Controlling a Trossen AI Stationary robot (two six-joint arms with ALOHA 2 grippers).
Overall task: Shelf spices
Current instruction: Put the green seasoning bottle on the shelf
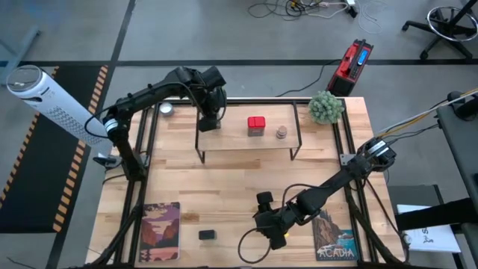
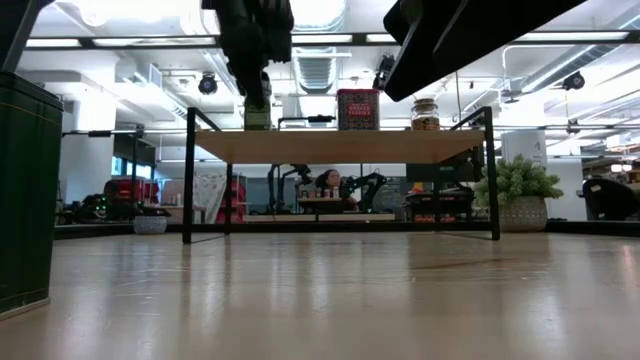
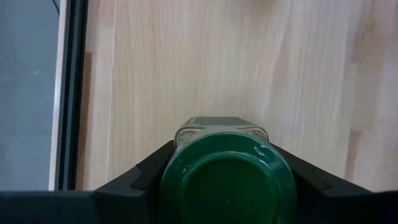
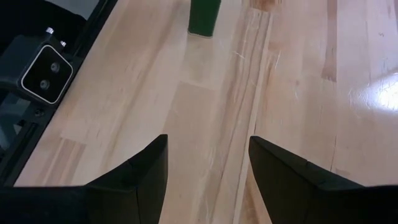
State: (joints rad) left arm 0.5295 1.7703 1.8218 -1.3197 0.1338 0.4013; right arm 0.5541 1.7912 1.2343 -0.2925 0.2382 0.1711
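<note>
The shelf [image 1: 246, 153] is the landmark: a low black-rod rack with a light wooden board, standing at the far middle of the table [image 1: 239, 194], its long axis running left to right.

At the shelf's left end, the left gripper [image 1: 210, 119] comes in from above, its arm arching over from the table's left edge and the wrist turned down. In the left wrist view its two dark fingers [image 3: 146, 171] press on either side of the green-capped bottle [image 3: 227, 180], so the jaws are closed on it at a middling width. The bottle stands upright, long axis vertical, cap toward the wrist; in the low view its base is at board level, though I cannot tell whether it touches the board.

Near the shelf's middle stands the red square tin [image 1: 256, 125], upright on the board. Just right of it, apart from it, the tiny round beige jar [image 1: 281, 133] also stands upright.

In front of the shelf, toward the table's near edge, the dark green square tin [image 1: 207, 235] sits on the tabletop.

Right of that tin, well in front of the shelf's right half, the right gripper [image 1: 263, 217] hangs low over bare wood, its arm stretched in from the table's right edge. Its jaws stand partly apart and hold nothing.
</note>
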